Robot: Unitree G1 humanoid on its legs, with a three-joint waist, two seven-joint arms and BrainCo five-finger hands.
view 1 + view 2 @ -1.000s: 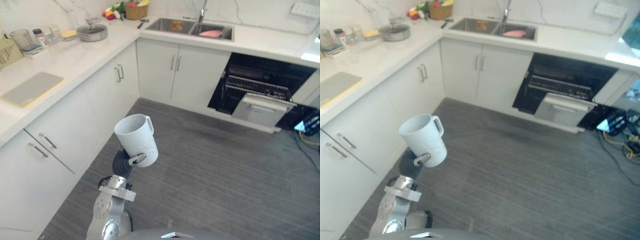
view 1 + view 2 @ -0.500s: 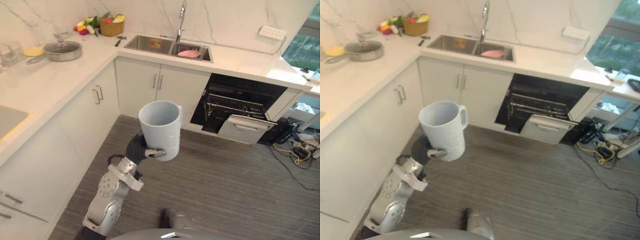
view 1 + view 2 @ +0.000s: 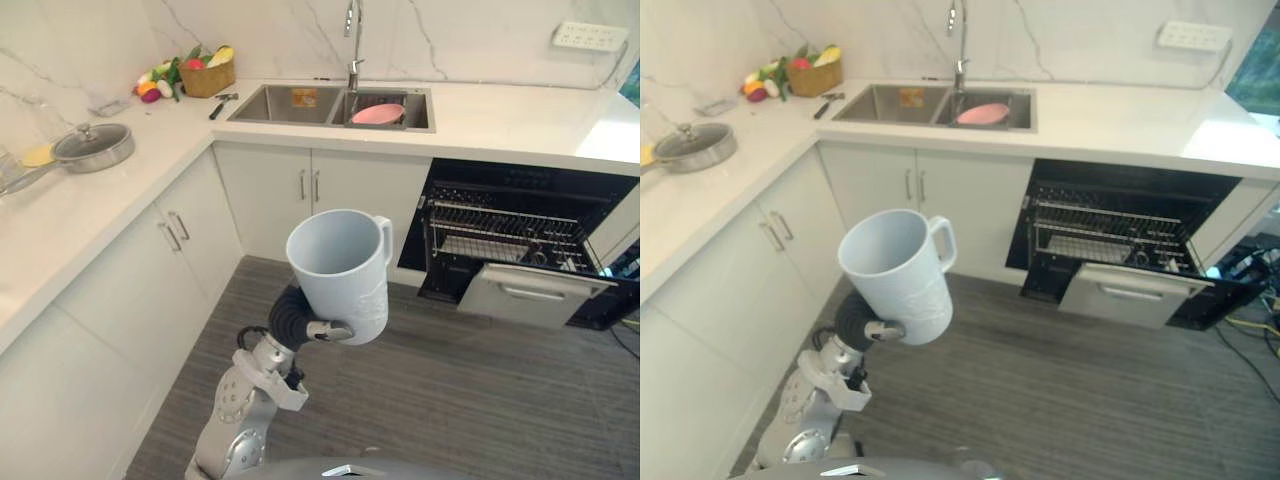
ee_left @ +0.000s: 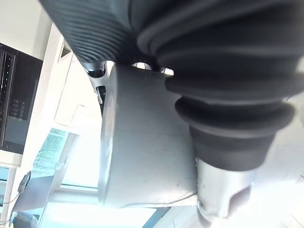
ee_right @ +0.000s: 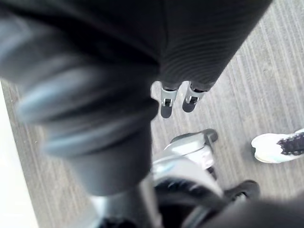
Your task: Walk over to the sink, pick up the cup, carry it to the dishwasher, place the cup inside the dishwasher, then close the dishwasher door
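One pale cup [image 3: 340,270], relief-patterned with a loop handle on its far side, rides mouth-up and slightly tilted in the robot's left hand [image 3: 322,328]. The hand's thumb is clamped across the lower wall, and the cup hangs above the grey, fine-striped floor [image 3: 480,400]. The left wrist view shows the same cup [image 4: 142,147] pressed against the hand's dark ribbed cover.

Ahead, a steel sink [image 3: 268,103] of two rectangular basins is set into the white counter [image 3: 500,110]. One curved tap [image 3: 352,30] rises behind it and one pink dish [image 3: 378,113] lies in the right basin. Below the sink stand two flat white cabinet doors [image 3: 320,195], each with a slim vertical handle.

Just to their right the dishwasher [image 3: 455,270] gapes dark under the counter. One wire rack [image 3: 505,228] shows inside it, and its white front panel [image 3: 535,297], with a bar handle, hangs low before the opening. Bare floor lies between the cup and that opening.

On the counter's left run sit one lidded metal pan [image 3: 92,147] and, in the corner, one woven basket [image 3: 208,78] with bright fruit and vegetables beside it. One white socket strip [image 3: 590,37] is fixed to the wall at far right.

The right hand [image 5: 167,99] hangs relaxed over the floor, holding nothing, with a person's white shoe [image 5: 278,146] nearby.
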